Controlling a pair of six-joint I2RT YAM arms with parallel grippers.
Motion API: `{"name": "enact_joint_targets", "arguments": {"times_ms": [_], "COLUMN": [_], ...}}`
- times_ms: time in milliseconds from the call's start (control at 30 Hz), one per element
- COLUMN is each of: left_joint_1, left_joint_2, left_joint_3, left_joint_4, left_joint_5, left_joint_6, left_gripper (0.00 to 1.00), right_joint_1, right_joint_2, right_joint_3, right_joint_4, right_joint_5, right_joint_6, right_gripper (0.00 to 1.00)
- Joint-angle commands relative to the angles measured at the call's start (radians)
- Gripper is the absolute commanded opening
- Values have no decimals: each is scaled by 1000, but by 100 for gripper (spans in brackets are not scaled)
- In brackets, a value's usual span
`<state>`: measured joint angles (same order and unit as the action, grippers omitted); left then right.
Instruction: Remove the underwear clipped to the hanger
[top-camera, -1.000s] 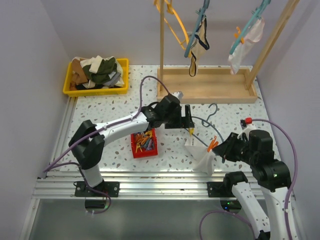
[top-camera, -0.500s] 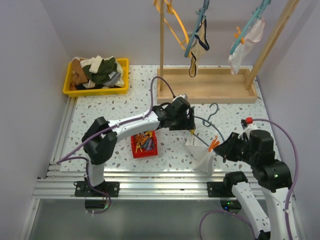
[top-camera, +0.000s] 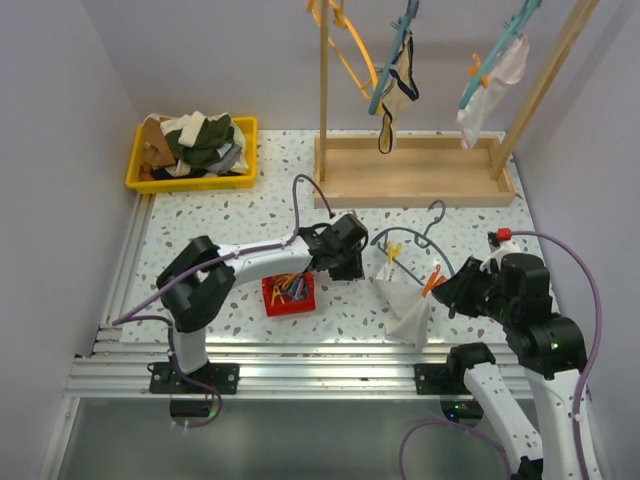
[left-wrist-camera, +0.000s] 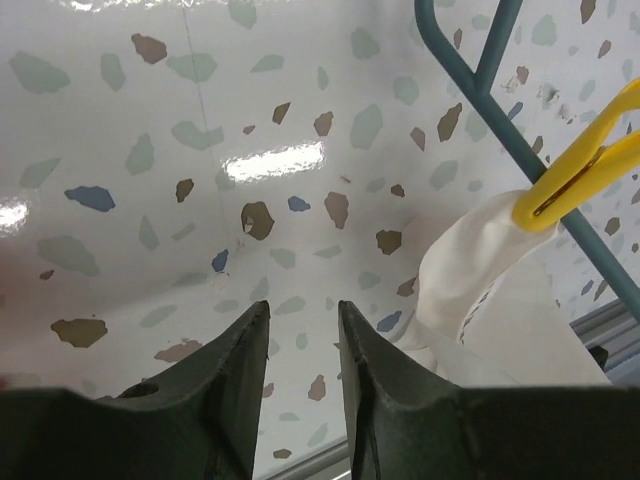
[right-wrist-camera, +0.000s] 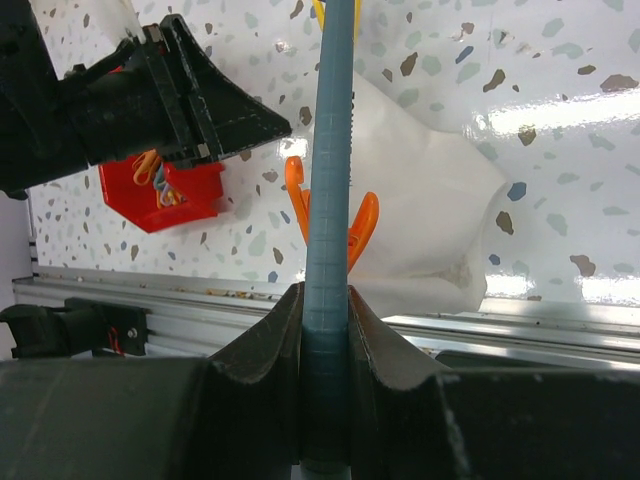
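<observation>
The blue-grey hanger (top-camera: 408, 240) is held low over the table with white underwear (top-camera: 405, 305) hanging from it. A yellow clip (top-camera: 392, 252) and an orange clip (top-camera: 432, 280) pin the cloth to the bar. My right gripper (top-camera: 462, 290) is shut on the hanger bar (right-wrist-camera: 330, 200), just behind the orange clip (right-wrist-camera: 352, 225). My left gripper (top-camera: 358, 262) is to the left of the underwear (left-wrist-camera: 480, 280). Its jaws are narrowly apart with nothing between them (left-wrist-camera: 300, 320). The yellow clip (left-wrist-camera: 575, 180) is off to its right, untouched.
A red bin of clips (top-camera: 290, 290) sits under the left arm. A yellow bin of clothes (top-camera: 195, 150) is at the back left. The wooden rack (top-camera: 415, 170) at the back carries more hangers with garments. An aluminium rail (top-camera: 300, 350) runs along the near edge.
My left gripper has pulled back to the left, away from the yellow clip, and its jaws have narrowed. The hanger and underwear have shifted slightly away from the near edge in the right gripper.
</observation>
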<state>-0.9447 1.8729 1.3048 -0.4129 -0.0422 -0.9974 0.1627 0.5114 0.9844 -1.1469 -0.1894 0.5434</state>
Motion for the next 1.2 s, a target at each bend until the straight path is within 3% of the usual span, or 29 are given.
{"name": "enact_joint_targets", "arguments": {"times_ms": [0,133,300,433,900,1167], "left_joint_1": [-9,-20,-40,-42,-37,-39], "left_joint_2": [-106,-112,0,104,221,45], "left_joint_3": [-36,29,258,408,470,243], "left_joint_4": [108,105,-38,-150,-236,-127], "left_joint_5": [-10,-74,-145,-168,-226,-252], "left_joint_6": [-53,-53,-15,-3,13,-63], "left_gripper": [38,49,63,67,64,53], "right_joint_1": [-2,-3,-2,-3,-2,-3], "right_joint_2": [13,3,-2,9,27,33], "right_joint_3": [23,13,0,19,54,50], "right_joint_4": [52,38,41,47,49,44], "right_joint_5": [-5,-13,-27,-22,1,36], "right_joint_6": [-8,-29,-30,-30,-33,-30], "right_gripper": [0,0,0,0,0,0]}}
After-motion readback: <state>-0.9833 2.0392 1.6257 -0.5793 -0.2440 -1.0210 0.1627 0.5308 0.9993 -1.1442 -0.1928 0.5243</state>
